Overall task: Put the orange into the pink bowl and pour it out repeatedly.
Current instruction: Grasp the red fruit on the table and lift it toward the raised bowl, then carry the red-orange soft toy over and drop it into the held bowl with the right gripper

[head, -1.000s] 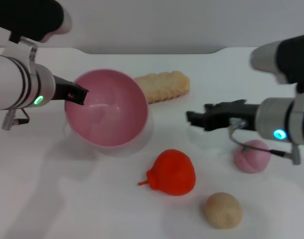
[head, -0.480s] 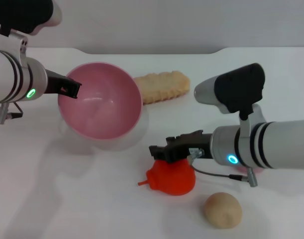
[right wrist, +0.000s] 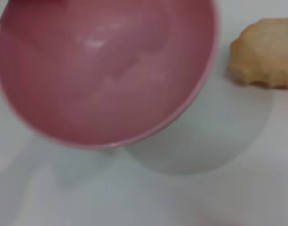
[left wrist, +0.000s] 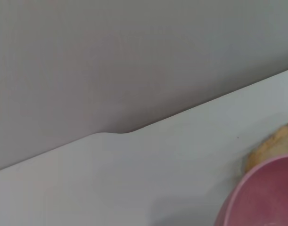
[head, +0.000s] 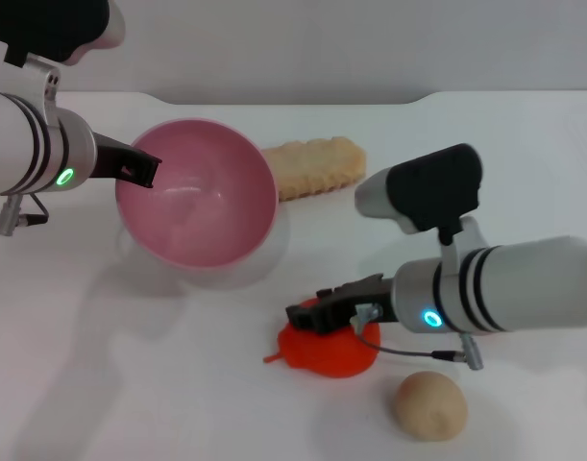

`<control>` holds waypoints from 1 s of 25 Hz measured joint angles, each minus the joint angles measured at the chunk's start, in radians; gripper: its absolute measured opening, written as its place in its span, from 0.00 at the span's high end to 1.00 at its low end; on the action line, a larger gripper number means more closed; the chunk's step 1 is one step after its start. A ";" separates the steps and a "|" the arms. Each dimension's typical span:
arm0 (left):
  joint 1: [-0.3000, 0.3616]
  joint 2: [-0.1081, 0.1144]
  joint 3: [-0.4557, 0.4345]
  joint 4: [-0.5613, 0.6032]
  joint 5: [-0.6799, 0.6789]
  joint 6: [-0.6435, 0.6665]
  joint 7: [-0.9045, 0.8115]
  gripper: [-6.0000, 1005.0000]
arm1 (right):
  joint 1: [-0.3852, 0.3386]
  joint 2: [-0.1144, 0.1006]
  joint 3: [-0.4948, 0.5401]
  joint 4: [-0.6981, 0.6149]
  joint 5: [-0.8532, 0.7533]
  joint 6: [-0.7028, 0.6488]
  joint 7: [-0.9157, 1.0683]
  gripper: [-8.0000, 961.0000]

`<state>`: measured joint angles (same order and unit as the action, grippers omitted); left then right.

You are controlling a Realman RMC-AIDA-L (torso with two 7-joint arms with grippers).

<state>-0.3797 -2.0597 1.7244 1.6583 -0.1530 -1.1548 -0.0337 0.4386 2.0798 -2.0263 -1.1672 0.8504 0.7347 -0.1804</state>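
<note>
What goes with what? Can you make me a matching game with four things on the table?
Things:
1. orange
2. pink bowl
3. round bun
4. long biscuit

Places or states:
A. lies alone at the near edge, right of the orange
B. held tilted by the left gripper at its rim
C. lies behind the bowl, to its right
D. on the table under the right gripper

Pairs: 1-D, 2-B, 3-A, 4-C

Beige bun (head: 428,404) just beside orange (head: 324,350)
</note>
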 joint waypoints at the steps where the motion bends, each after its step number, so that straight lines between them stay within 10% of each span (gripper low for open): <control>1: -0.001 0.000 0.000 -0.001 0.000 -0.001 0.000 0.95 | 0.004 0.000 -0.007 0.003 0.001 -0.001 -0.008 0.59; 11: -0.003 0.001 0.001 -0.026 -0.001 0.003 0.000 0.95 | -0.021 -0.009 -0.007 -0.078 -0.010 0.011 -0.028 0.73; 25: -0.009 0.000 0.015 -0.071 -0.074 -0.002 0.029 0.95 | -0.205 -0.001 0.161 -0.658 -0.229 0.182 -0.030 0.92</control>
<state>-0.3889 -2.0599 1.7395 1.5874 -0.2273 -1.1567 -0.0051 0.2336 2.0790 -1.8651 -1.8248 0.6219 0.9170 -0.2100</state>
